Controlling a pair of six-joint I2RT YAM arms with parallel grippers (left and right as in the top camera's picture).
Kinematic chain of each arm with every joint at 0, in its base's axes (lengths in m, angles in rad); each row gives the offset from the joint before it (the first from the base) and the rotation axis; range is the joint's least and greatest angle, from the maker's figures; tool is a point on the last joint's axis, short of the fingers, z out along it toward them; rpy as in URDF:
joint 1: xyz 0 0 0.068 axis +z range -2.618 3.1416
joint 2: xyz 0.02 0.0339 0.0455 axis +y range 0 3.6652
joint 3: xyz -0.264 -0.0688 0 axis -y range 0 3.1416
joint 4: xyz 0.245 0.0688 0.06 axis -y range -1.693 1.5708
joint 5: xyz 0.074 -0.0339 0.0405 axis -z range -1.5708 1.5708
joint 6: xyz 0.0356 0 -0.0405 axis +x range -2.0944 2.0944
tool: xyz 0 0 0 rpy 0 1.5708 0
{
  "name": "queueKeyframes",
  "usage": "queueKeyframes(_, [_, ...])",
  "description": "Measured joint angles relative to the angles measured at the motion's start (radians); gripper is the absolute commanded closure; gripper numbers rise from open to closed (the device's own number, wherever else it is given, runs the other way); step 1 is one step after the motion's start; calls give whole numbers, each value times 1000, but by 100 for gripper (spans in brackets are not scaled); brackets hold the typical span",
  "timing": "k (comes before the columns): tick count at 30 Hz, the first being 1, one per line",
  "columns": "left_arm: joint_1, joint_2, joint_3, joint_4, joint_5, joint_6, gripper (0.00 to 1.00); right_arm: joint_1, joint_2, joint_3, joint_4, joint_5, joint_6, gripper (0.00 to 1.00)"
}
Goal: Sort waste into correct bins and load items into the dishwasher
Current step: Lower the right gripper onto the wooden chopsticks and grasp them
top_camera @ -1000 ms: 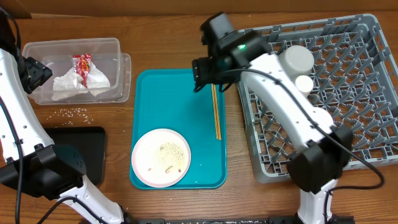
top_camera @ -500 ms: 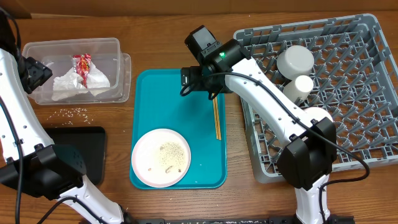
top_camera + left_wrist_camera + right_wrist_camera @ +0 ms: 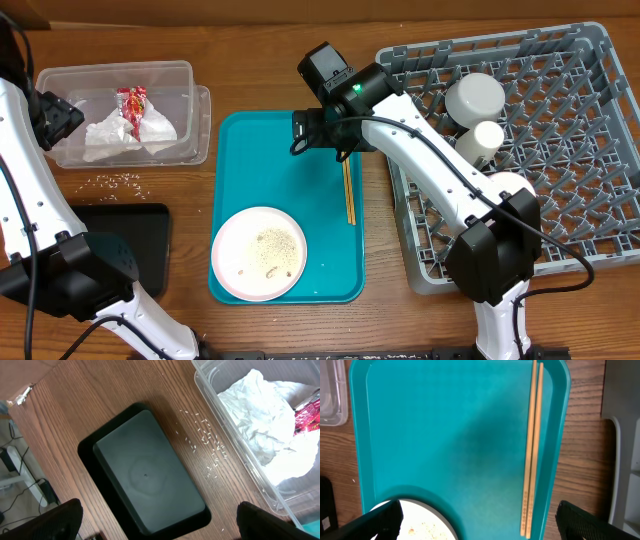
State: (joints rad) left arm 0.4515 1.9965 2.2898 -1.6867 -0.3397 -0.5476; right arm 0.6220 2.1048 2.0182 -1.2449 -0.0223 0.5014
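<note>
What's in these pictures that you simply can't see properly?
- Overhead: the far ends of the chopsticks, under the right arm.
- Right wrist: most of the plate, cut off by the bottom edge.
- Left wrist: half the snack wrapper, past the right edge.
- Overhead: part of the black tray, under the left arm.

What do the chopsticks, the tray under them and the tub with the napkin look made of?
Chopsticks: likely wood or bamboo, matte tan, with faint marks near one end. Tray: probably plastic, even teal, smooth with a soft sheen and a moulded raised rim. Tub: clear plastic, glossy, with see-through walls around the napkin.
</note>
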Motion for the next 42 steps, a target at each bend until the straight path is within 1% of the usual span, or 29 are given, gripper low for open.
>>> queueKeyframes(14, [0,0,0,0,0,0,0,-7,0,0,-59,0,0,0])
queueKeyframes(15, [0,0,0,0,0,0,0,-7,0,0,-66,0,0,4])
queueKeyframes(18, [0,0,0,0,0,0,0,-7,0,-5,-85,0,4,20])
queueKeyframes(19, [0,0,0,0,0,0,0,-7,0,-13,-86,0,2,34])
queueKeyframes(20, [0,0,0,0,0,0,0,-7,0,-28,-85,0,4,42])
queueKeyframes(24, [0,0,0,0,0,0,0,-6,-4,-125,4,0,10,62])
queueKeyframes(31, [0,0,0,0,0,0,0,-4,-3,-328,246,23,-5,64])
queueKeyframes(38, [0,0,0,0,0,0,0,-4,-3,-366,357,105,-10,64])
queueKeyframes(42, [0,0,0,0,0,0,0,-4,0,-375,386,133,-18,64])
